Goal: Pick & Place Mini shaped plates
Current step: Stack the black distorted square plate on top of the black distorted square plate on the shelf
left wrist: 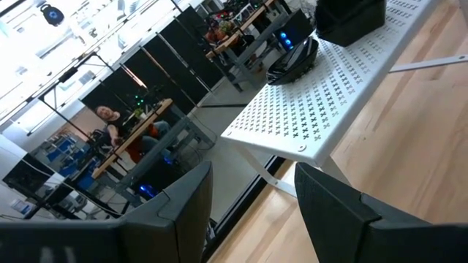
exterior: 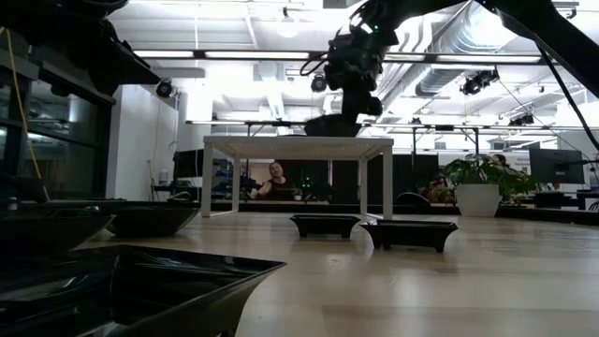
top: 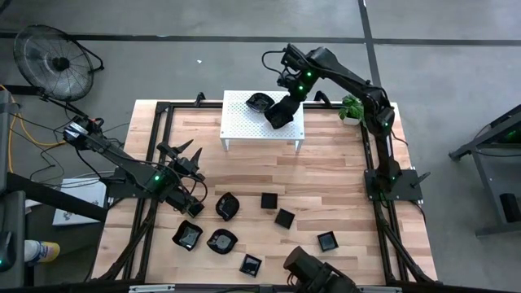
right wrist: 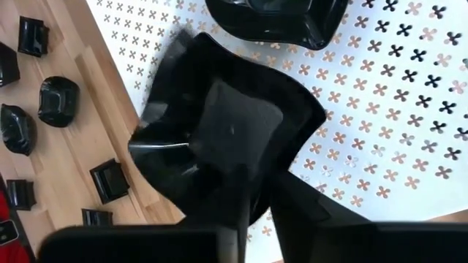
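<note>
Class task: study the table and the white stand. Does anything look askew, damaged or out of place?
Nothing looks damaged or spilled. The plate at the right gripper looks tilted over the white perforated stand, beside one already lying there. The rest are scattered loosely on the table.

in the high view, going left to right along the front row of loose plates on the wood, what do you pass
wavy-edged plate → rounded plate → small square plate → square plate, apart on the right.

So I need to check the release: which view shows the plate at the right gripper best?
Right wrist view: the wavy plate fills it, over the white stand. High view shows it small under the right gripper; low view only a dark edge; left wrist a corner.
</note>
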{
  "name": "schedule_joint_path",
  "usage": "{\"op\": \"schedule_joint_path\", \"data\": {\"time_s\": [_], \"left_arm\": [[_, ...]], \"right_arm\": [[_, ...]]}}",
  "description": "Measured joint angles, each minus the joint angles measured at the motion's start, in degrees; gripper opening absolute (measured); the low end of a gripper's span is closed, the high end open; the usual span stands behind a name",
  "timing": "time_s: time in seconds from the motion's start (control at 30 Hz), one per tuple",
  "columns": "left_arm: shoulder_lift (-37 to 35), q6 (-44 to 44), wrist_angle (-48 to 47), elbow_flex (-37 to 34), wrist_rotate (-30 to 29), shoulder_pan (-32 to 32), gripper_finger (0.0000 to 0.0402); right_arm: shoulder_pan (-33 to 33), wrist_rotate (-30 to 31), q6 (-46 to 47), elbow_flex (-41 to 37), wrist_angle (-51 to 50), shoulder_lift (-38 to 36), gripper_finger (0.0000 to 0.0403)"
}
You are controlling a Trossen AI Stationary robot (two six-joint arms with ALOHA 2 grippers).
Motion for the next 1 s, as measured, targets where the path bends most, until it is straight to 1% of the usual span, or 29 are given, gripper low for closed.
{"op": "schedule_joint_path", "data": {"time_s": [0.13, 0.27, 0.4, 0.57, 0.73, 0.87, 1.0], "left_arm": [[0.0, 0.0, 0.02, 0.0, 0.02, 0.0, 0.0189], [0.0, 0.0, 0.04, 0.0, 0.27, 0.0, 0.0189], [0.0, 0.0, 0.04, 0.0, 0.8, 0.0, 0.0189], [0.0, 0.0, 0.02, 0.0, 0.81, 0.0, 0.0189], [0.0, -0.01, 0.04, 0.0, 0.81, 0.0, 0.0189], [0.0, -0.02, 0.07, 0.0, 0.81, 0.0, 0.0189], [0.0, -0.02, 0.06, 0.0, 0.91, 0.0, 0.0189]], "right_arm": [[0.06, 0.13, 0.01, 0.0, -0.02, 0.0, 0.0076], [0.06, 0.38, 0.11, 0.0, -0.04, -0.05, 0.0087], [0.05, 3.51, -0.19, 0.0, 0.02, -0.95, 0.0091], [0.47, 3.8, -2.66, 0.02, 0.72, -3.06, 0.0086], [3.16, 2.62, -10.84, 0.02, 2.63, -5.0, 0.0078], [7.28, 1.76, -15.62, 0.07, 7.92, -5.18, 0.0073], [11.44, 5.52, -21.48, 0.07, 11.21, -5.16, 0.0071]]}}
